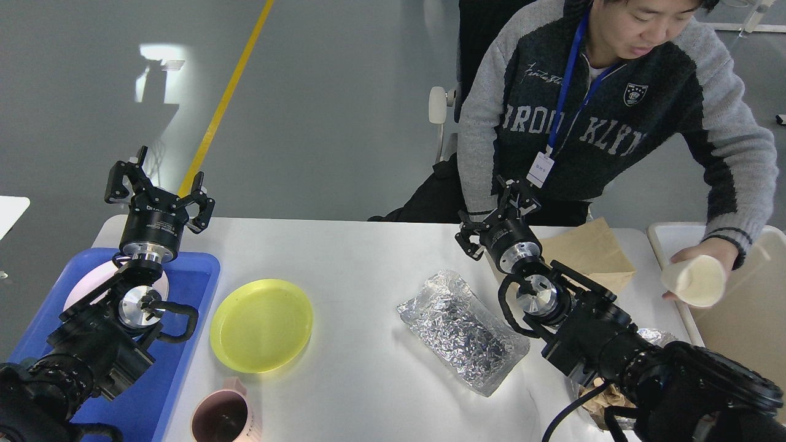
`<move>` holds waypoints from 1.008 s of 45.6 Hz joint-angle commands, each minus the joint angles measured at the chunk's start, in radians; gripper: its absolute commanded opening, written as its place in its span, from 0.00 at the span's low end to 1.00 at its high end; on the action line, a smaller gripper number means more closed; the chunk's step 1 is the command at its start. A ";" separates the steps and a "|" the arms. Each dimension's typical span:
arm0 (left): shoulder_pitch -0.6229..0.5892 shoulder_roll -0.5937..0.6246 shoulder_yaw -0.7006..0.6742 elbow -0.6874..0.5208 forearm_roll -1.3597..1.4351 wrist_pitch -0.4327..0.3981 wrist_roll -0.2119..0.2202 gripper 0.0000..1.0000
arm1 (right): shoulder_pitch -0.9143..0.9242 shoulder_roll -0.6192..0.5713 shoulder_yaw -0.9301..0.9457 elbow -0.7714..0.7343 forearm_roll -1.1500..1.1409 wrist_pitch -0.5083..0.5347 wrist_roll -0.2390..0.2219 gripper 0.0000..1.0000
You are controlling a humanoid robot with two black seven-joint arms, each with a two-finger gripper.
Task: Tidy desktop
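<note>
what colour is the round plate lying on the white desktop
Translucent yellow-green; the round plastic plate shows best in the head view, beside the blue tray.

Both arms are matte black, built of chunky jointed housings. Each wrist carries a polished silver disc flange and a silver ring below a black cylinder printed with small white lettering. A looped black cable curls beside each wrist, and another hangs under the right forearm. The left tool (159,184) and right tool (498,209) end in two black, linkage-style fingers.
</note>
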 commanded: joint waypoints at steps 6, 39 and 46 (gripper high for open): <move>0.000 0.000 0.002 0.000 0.000 0.000 0.000 0.97 | 0.000 0.000 0.000 0.002 0.000 0.000 0.000 1.00; 0.000 0.000 0.002 0.000 0.000 0.000 0.000 0.97 | 0.000 0.000 0.000 0.000 0.000 0.000 0.000 1.00; 0.000 -0.001 0.002 0.000 0.000 0.000 0.000 0.97 | 0.000 0.000 0.000 0.002 0.000 0.000 0.000 1.00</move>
